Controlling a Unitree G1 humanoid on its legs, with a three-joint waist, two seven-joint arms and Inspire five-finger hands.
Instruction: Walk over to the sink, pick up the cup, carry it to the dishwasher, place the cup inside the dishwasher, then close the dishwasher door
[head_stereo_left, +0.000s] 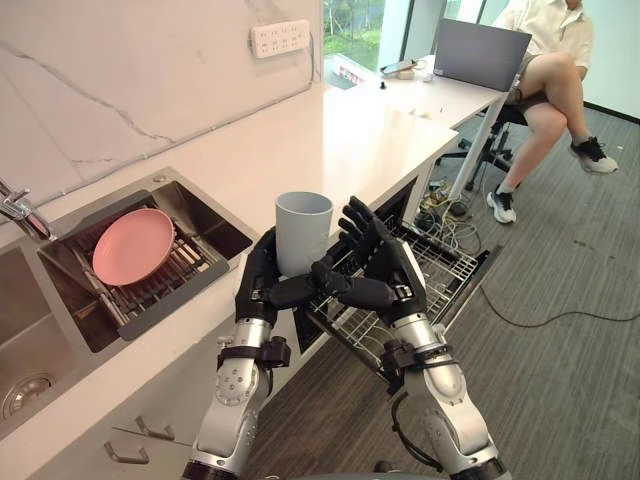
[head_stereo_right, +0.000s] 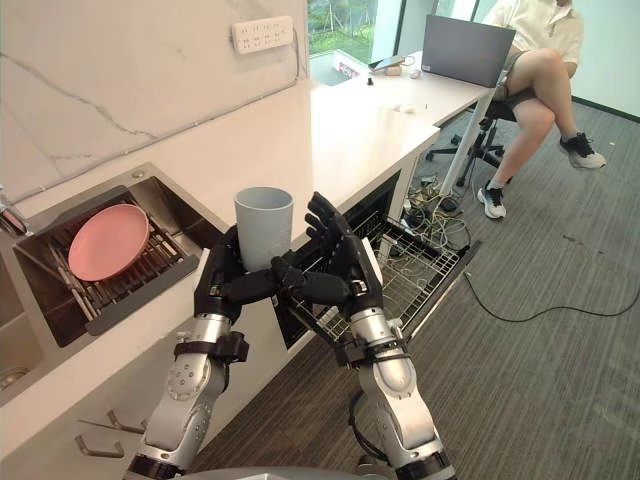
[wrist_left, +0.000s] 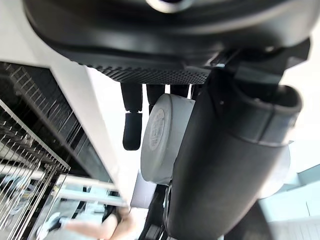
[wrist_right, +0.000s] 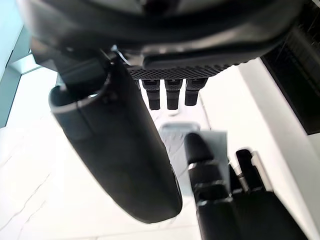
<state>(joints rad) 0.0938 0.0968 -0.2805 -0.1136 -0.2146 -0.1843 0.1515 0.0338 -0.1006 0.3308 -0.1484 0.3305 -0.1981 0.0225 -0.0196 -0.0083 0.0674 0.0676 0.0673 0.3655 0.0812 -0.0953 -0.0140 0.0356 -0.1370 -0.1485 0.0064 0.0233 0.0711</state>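
My left hand (head_stereo_left: 262, 282) holds a light grey cup (head_stereo_left: 303, 228) upright at the counter's edge, fingers behind it and thumb across its lower front. The left wrist view shows the cup's base (wrist_left: 164, 140) clamped between thumb and fingers. My right hand (head_stereo_left: 392, 270) stands just right of the cup, fingers straight and raised, its thumb reaching over the left thumb. The pulled-out wire rack (head_stereo_left: 447, 268) of the open dishwasher lies below and to the right of both hands.
A pink plate (head_stereo_left: 133, 245) rests on a drying rack in the sink (head_stereo_left: 222, 232), left of the hands, with a faucet (head_stereo_left: 20, 212) beyond. A person (head_stereo_left: 548, 88) sits at a desk with a laptop (head_stereo_left: 480, 52) at the far right. Cables (head_stereo_left: 452, 222) lie under the desk.
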